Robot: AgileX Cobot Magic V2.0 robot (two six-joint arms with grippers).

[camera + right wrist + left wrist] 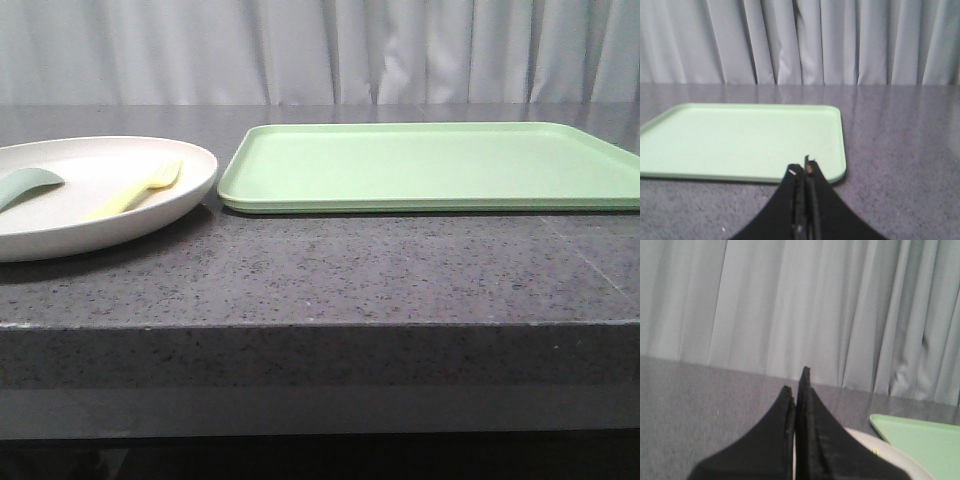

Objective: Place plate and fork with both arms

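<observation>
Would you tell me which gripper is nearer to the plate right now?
Left. The left gripper, fingers together, hangs right by the plate, whose rim shows just beside its fingers. The right gripper, also shut, hangs near the green tray; its view shows no plate.

The dark speckled table (pixel 330 275) has an open strip along its near edge, from 7 to 5 o'clock. At 9 o'clock sits the plate (pixel 150 215), its floor taken up by the fork (pixel 135 190) and a grey-green utensil (pixel 25 185). From 12 to 3 o'clock the green tray (pixel 430 165) lies flat with a low rim, just beside the plate, leaving only a narrow gap between them. A curtain (pixel 320 50) closes off the far side
</observation>
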